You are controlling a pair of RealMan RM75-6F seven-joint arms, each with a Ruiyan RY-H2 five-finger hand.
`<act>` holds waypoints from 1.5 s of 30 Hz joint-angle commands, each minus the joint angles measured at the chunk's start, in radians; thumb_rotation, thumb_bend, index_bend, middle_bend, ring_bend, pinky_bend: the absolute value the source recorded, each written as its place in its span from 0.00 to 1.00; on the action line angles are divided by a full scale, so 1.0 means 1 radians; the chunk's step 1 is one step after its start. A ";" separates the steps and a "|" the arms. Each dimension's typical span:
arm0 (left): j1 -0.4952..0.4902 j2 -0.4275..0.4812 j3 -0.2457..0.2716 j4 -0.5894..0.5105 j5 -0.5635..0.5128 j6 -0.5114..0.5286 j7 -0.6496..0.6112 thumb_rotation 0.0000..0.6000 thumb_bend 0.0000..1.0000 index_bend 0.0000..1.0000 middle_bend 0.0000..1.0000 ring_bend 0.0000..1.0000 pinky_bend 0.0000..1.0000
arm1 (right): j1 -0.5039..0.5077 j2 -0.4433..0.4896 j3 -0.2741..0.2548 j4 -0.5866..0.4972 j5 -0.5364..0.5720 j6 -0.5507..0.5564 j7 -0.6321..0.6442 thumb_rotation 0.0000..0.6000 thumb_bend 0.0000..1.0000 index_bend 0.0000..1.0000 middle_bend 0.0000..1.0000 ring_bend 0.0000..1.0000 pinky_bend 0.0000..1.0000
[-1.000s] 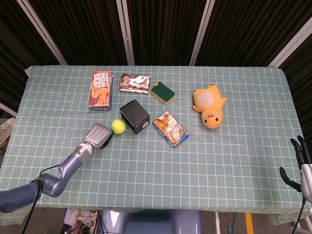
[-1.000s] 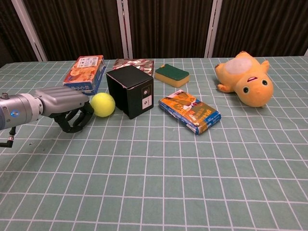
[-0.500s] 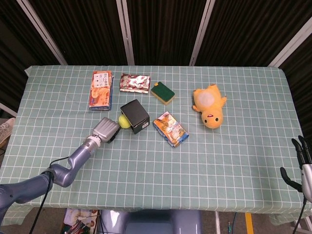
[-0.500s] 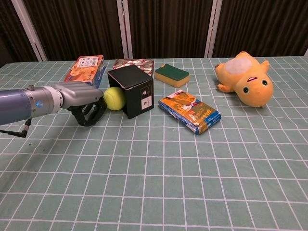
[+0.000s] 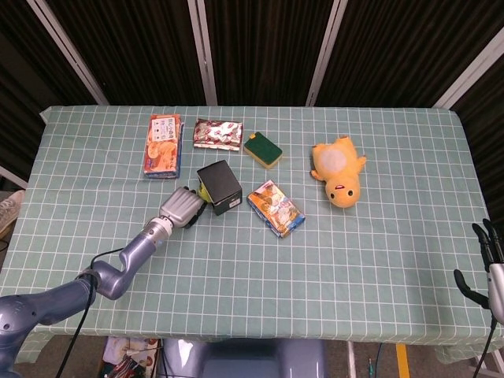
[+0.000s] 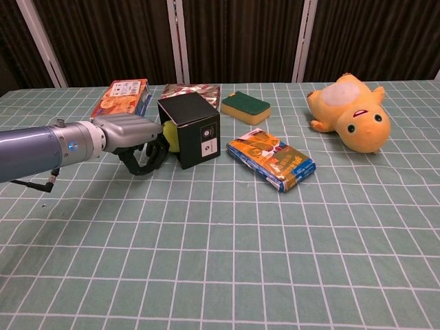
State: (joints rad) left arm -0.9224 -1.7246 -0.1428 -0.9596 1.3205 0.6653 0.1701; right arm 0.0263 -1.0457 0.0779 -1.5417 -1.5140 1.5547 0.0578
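An orange box [image 5: 161, 145] lay near the table's [image 5: 378, 268] far left. A snack packet [image 5: 217, 134] and a green sponge [image 5: 263, 149] lay beside it. A plush toy [image 5: 338, 171] lay right of a snack bag [image 5: 276, 208].

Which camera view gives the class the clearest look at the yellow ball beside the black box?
The chest view: the yellow ball shows side-on as a sliver between the left hand and the black box. The head view shows only a small yellow edge against the box, with the hand right beside it.
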 commanded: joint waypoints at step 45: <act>0.710 0.550 0.308 -0.627 0.260 1.070 -0.142 1.00 0.05 0.00 0.00 0.00 0.00 | 0.017 0.003 -0.018 -0.023 -0.020 -0.043 0.015 0.87 0.39 0.00 0.00 0.00 0.00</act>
State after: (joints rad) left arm -0.3485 -1.1669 0.1426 -1.5326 1.5935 1.6022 -0.0542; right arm 0.0311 -1.0390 0.0599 -1.5691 -1.5460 1.5389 0.0597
